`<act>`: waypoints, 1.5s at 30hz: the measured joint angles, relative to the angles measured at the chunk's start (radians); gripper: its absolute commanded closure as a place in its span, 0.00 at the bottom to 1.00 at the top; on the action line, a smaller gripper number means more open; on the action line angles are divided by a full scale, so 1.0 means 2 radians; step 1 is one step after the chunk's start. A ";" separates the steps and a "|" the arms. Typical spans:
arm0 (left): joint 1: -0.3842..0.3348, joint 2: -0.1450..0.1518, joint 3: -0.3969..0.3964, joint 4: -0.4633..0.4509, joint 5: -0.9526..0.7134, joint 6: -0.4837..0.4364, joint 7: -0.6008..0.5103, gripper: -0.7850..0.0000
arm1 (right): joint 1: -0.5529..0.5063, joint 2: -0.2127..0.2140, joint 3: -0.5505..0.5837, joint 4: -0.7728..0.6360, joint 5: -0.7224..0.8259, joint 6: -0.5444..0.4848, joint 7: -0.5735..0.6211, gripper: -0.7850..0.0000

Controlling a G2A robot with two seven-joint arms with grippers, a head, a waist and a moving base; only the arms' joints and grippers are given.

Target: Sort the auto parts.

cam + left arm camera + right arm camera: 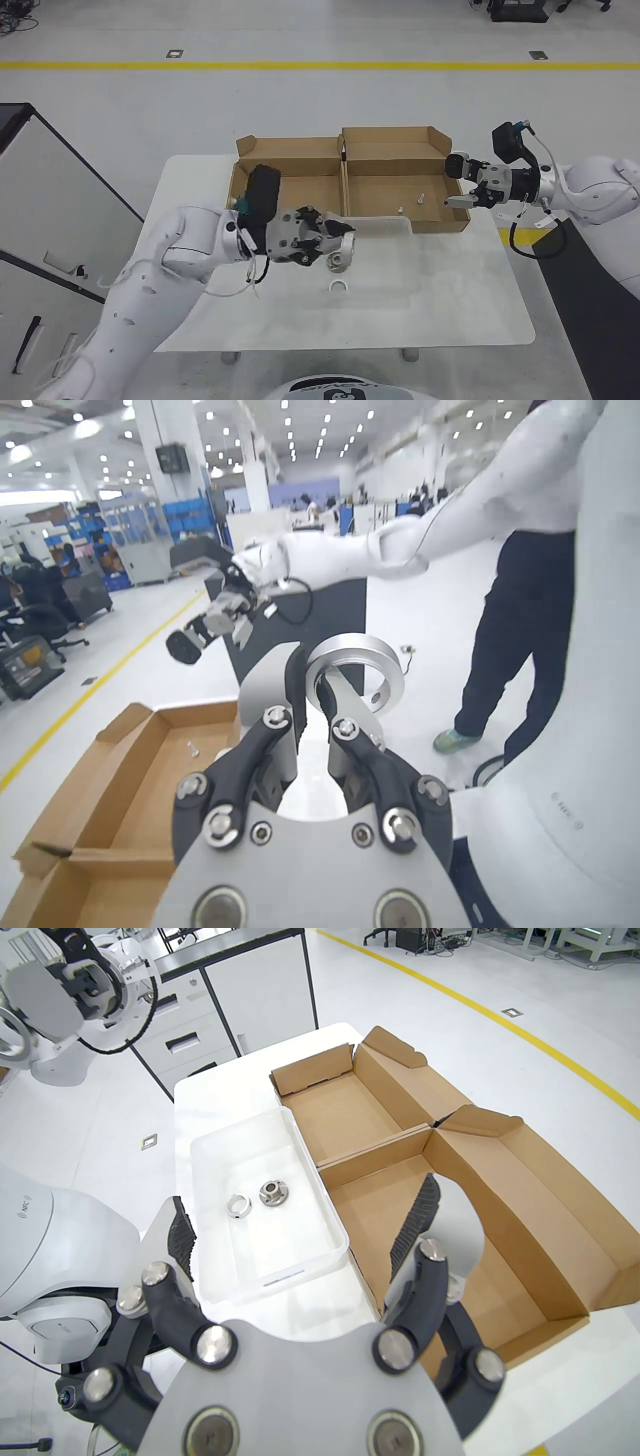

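The metal collar ring (pixel 357 647) is up in the air above the desk (pixel 450 300), pinched in my left claw (pixel 312 685). One finger goes through the bore and the other presses the outside, so the jaws stand narrow on the ring's wall. I judge it stiff, smooth and slick. It looks light enough for one claw, but likely to swivel or slide on so thin a bite. The wall between bore and rim seems the place to hold, away from the small side hole.

Below, a clear tray (pixel 280 1253) holds a second ring (pixel 235 1206) and a flanged hub (pixel 272 1193), just beside each other. Two cardboard boxes (pixel 525 1188) sit just beside the tray. My right claw (pixel 305 1198) hangs spread wide, holding nothing, at the edge of the box with the small screws (pixel 421 197).
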 measured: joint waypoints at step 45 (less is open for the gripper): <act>-0.024 0.110 0.096 0.001 0.193 0.000 0.529 1.00 | 0.000 0.000 0.000 0.000 0.000 0.000 0.000 0.00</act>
